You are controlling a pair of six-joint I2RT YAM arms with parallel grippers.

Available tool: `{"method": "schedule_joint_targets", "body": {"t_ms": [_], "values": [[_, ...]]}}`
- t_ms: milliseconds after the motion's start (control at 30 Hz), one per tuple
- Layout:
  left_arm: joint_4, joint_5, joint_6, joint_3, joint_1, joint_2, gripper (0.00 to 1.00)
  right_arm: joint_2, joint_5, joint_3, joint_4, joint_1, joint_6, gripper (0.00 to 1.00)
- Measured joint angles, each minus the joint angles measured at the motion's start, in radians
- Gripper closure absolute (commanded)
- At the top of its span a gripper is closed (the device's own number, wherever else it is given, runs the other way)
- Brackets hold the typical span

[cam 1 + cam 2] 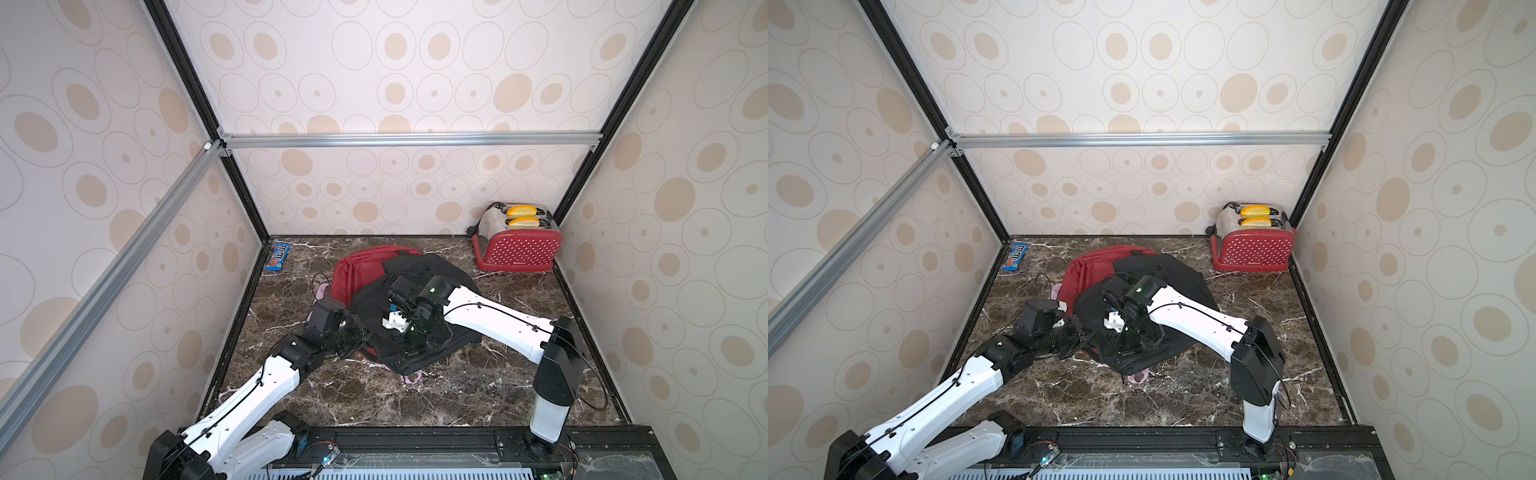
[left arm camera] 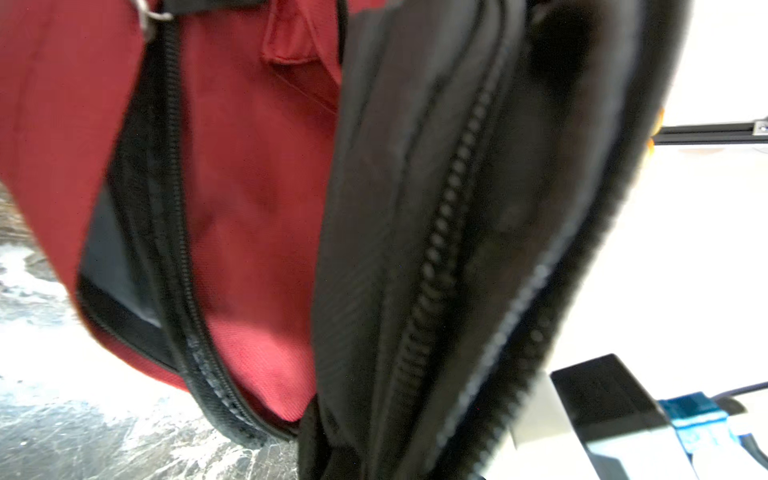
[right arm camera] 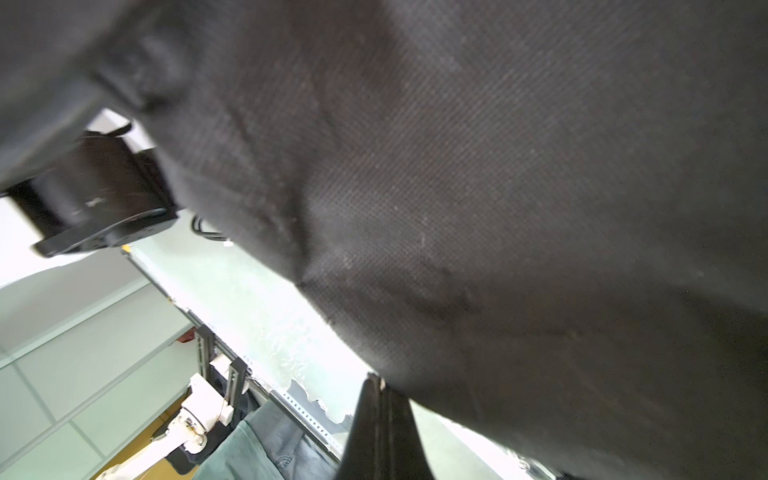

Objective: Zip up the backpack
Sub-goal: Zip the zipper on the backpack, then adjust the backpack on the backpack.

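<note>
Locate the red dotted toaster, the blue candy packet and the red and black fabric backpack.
Red dotted toaster (image 1: 519, 249): a top view, its dotted side panel.
Blue candy packet (image 1: 277, 257): a top view, the wrapper's middle.
Red and black fabric backpack (image 1: 357, 270): a top view, its red panel.

A red toaster (image 1: 517, 249) holds two buns (image 1: 523, 211), well apart from a blue candy packet (image 1: 278, 257).
</note>
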Motion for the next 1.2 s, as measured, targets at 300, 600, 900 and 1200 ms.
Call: {"method": "schedule_joint_targets", "body": {"t_ms": [300, 600, 900, 1200], "values": [[0.019, 0.002, -0.005, -0.024, 0.014, 0.000, 1.00, 0.014, -0.047, 0.025, 0.022, -0.010, 0.016, 1.00], [0.024, 0.033, -0.011, -0.034, 0.023, -0.012, 1.00, 0.023, -0.103, 0.037, 0.025, -0.011, -0.009, 0.54], [-0.027, 0.071, 0.029, -0.031, 0.069, -0.023, 1.00, -0.197, 0.097, -0.028, -0.090, -0.143, 0.032, 0.43], [-0.080, 0.079, 0.080, -0.003, 0.086, -0.017, 1.00, -0.406, 0.418, -0.209, -0.151, -0.637, 0.117, 0.35]]}}
